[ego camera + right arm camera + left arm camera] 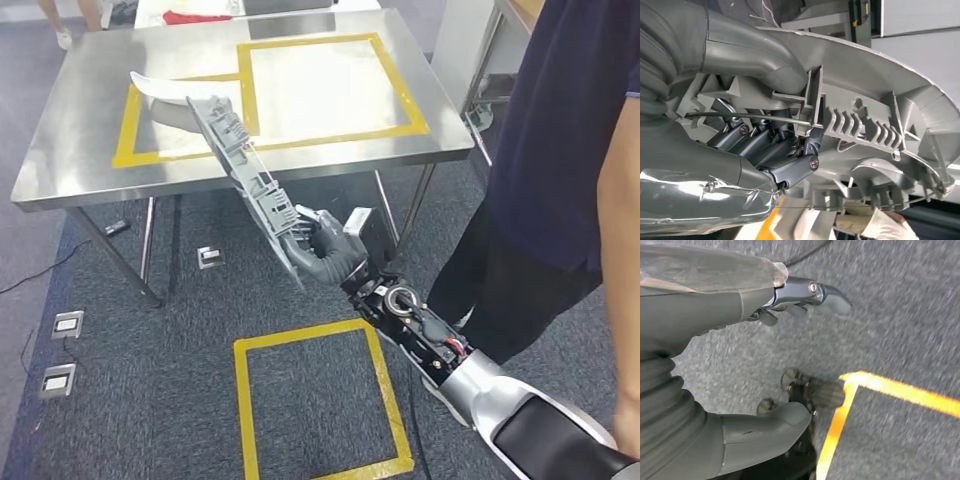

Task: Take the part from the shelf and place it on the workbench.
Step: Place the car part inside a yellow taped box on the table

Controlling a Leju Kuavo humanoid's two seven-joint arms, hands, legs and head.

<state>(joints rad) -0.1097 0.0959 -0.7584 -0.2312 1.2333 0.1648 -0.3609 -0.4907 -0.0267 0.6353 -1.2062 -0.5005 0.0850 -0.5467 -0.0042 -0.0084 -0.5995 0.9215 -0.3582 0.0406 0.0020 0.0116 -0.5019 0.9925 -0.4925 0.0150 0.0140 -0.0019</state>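
Left hand hangs over grey carpet, fingers apart from the thumb, nothing in its grasp; a yellow tape corner runs just beyond.

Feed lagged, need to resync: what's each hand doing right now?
Left hand: open, holding nothing, over grey carpet.
Right hand: gripping the long grey ribbed plastic part, its far end over the steel workbench.

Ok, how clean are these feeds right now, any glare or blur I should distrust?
Head view: sharp, but the steel workbench throws bright glare inside its yellow tape. Left wrist view: carpet and yellow floor tape are smeared with blur; the left hand looks sharper. Right wrist view: the part is crisp, the background washed out pale.
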